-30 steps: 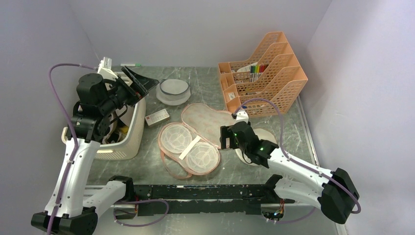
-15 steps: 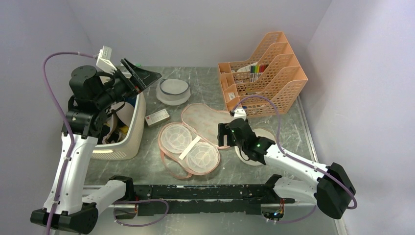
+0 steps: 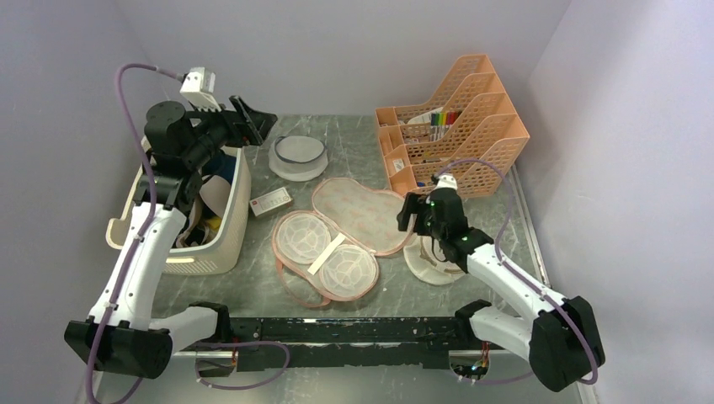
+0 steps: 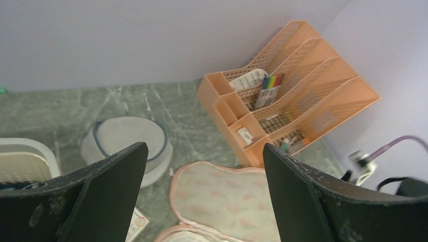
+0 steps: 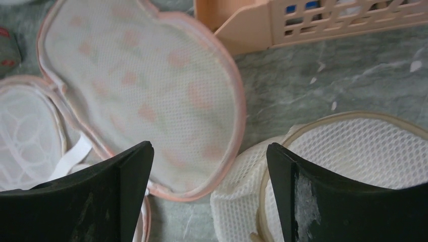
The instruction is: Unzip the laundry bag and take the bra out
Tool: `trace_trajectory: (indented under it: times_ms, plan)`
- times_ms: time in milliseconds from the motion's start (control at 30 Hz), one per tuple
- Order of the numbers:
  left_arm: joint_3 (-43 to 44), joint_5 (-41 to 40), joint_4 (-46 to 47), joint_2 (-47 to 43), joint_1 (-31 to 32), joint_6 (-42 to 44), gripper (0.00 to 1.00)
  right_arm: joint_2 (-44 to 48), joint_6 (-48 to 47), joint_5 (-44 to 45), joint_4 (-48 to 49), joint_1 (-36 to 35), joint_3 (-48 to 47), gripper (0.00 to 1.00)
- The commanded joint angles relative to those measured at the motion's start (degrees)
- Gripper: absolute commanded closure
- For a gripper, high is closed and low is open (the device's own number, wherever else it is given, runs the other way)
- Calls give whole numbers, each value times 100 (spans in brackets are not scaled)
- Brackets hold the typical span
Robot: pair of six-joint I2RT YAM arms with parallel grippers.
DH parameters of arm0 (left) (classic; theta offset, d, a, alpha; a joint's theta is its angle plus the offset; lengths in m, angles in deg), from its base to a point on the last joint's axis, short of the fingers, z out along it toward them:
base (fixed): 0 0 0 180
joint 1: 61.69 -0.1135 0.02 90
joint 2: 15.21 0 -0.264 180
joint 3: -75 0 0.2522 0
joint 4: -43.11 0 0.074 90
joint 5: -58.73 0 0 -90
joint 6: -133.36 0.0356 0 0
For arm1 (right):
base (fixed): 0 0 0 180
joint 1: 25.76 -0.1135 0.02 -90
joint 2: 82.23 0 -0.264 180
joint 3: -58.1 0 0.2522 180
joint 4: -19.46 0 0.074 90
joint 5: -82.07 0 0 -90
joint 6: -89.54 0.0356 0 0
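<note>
The right claw (image 5: 209, 146) has shifted slightly right, still at the laundry bag's edge; the left claw (image 4: 204, 148) has risen over the basket (image 3: 223, 244). Both gape, empty. The bag lies unzipped, centred on the surface (image 3: 354, 160), lid (image 3: 358, 210) flung far, long axis far-left to near-right. The taupe cup in the basket looks like the bra (image 3: 221, 196). Withdraw high, clearing the lid.

The grey marbled tabletop (image 3: 362, 139) carries an unzipped laundry bag (image 3: 362, 215) at centre, a cream basket (image 3: 231, 231) on the left, and an orange file rack (image 3: 471, 139) at back right. There is also a round mesh pouch (image 3: 297, 158), a small box (image 3: 270, 202) and a white mesh disc (image 3: 431, 269).
</note>
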Motion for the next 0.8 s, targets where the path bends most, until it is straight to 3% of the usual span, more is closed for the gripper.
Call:
trace_trajectory:
  times_ms: [0, 100, 267, 467, 533, 767]
  plan:
    - [-649, 123, 1451, -259, 21, 1099, 3, -160, -66, -945, 599, 719, -3, 19]
    - [-1293, 742, 2119, -445, -128, 982, 0, -386, -48, -1729, 898, 1267, -17, 30]
    - [-1690, 1258, 2380, -547, -146, 957, 8, -806, 80, -2485, 2126, 1555, 397, 40]
    - [-1841, 1531, 2526, -479, 23, 1107, 7, -1089, 243, -2176, 3343, 1567, 844, 43]
    - [-1856, 1583, 2544, -431, 66, 1135, 6, -1210, 263, -2051, 3609, 1567, 934, 49]
    - [-1854, 1656, 2510, -235, 133, 1248, 6, -1613, 257, -1941, 3897, 1593, 1054, 52]
